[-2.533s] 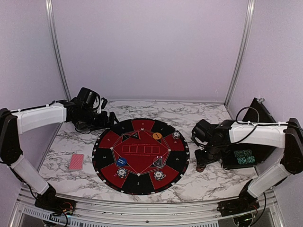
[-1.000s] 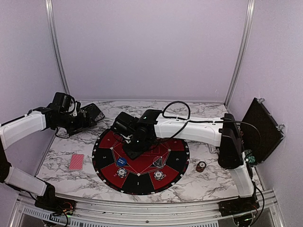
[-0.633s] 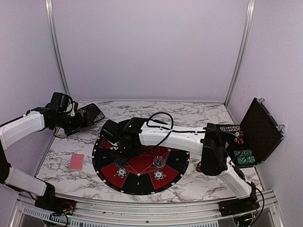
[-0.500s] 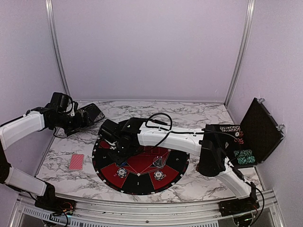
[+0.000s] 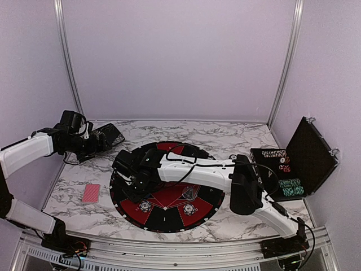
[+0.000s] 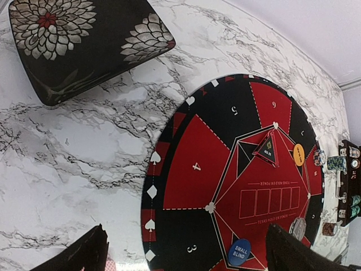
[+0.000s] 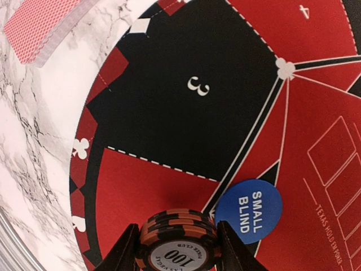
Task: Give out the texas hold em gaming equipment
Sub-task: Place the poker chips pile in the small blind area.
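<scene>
While the left gripper (image 6: 189, 255) hovers with its jaws spread wide and nothing between them at the far left of the overhead view, a black flower-patterned pad (image 6: 84, 42) lies on the marble table (image 5: 248, 223) just beyond it. Below, at left centre, the red-backed playing cards (image 5: 90, 193) sit in a neat pile beside the round black-and-red mat (image 5: 164, 219). The right gripper (image 7: 177, 249), reaching across to the mat's left side, clamps a stack of red-and-black chips (image 7: 177, 237) marked 100 just above the mat, next to the blue small-blind marker (image 7: 248, 206) and below sector 3. An orange disc (image 6: 299, 154) rests farther across the mat. At far right, the black case (image 5: 310, 149) stands open, its tray holding green chips (image 5: 290, 187) in front and a row of dark and red chips (image 5: 274, 153) behind.
</scene>
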Tool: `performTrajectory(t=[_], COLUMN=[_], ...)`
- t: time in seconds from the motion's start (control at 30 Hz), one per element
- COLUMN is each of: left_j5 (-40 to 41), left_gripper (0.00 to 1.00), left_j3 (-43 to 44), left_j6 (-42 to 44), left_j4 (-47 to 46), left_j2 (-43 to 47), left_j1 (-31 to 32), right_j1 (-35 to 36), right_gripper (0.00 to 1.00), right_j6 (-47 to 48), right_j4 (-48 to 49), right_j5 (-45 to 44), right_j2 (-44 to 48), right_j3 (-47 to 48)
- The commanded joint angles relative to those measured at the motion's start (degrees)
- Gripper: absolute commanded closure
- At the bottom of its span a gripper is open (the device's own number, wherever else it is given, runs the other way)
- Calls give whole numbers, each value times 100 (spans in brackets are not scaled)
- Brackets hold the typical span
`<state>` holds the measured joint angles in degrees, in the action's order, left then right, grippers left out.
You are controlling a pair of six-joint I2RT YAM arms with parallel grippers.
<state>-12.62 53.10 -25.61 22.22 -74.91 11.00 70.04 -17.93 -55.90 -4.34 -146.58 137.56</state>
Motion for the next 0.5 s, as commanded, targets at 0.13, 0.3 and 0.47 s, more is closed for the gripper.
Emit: performTrajectory(t=[0.13, 0.3, 0.47], left_j5=[-116, -151, -170], left_gripper=[1, 1, 1], left_j3=[-37, -45, -63], left_j6=[104, 107, 117], left_j4=[75, 65, 46], left_j2=[-51, -50, -32], left_j1=[-90, -105, -116], right_j1=[87, 88, 89], right_gripper=[64, 64, 64], right_j6=[-77, -65, -28], right_j4=[343, 334, 328], right_j5=[288, 324, 320], right_j2=[-197, -270, -328], right_j3=[351, 355, 362])
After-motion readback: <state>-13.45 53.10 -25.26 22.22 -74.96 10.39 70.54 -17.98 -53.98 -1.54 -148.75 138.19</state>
